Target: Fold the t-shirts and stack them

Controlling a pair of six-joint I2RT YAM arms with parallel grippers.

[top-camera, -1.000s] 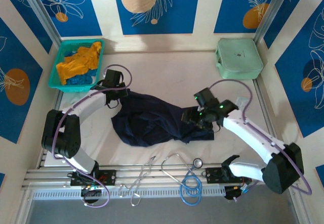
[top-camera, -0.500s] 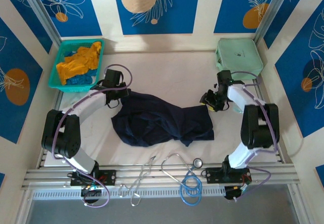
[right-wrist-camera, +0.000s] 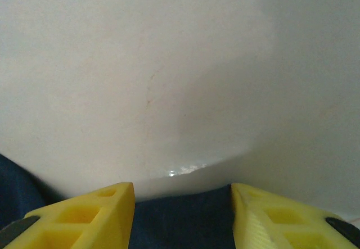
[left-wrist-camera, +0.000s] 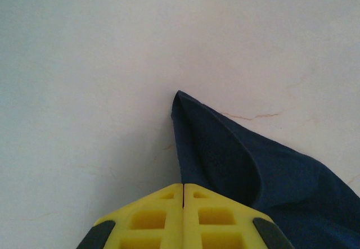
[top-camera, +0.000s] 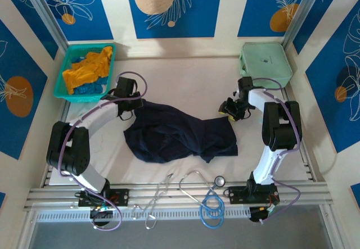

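Observation:
A large dark navy t-shirt (top-camera: 177, 134) lies crumpled in the middle of the white table. My left gripper (top-camera: 130, 110) sits at its back left corner. In the left wrist view the yellow fingers (left-wrist-camera: 183, 186) are pressed together, with the navy cloth (left-wrist-camera: 236, 159) running out from between the tips. My right gripper (top-camera: 226, 111) is at the shirt's back right corner. Its jaws (right-wrist-camera: 183, 190) stand apart, low over the table, with the navy hem (right-wrist-camera: 183, 221) lying flat between them. A mustard-orange t-shirt (top-camera: 90, 69) and a bright blue one (top-camera: 90, 89) are bunched in the basket.
The teal basket (top-camera: 61, 94) stands at the back left and a mint-green hard case (top-camera: 265, 63) at the back right, close behind my right arm. A stethoscope (top-camera: 205, 190) and loose cables lie along the front rail.
My right arm swung from over the shirt's right part out to its back right corner, and its jaws narrowed somewhat. The shirt's right side barely changed. The left arm held still.

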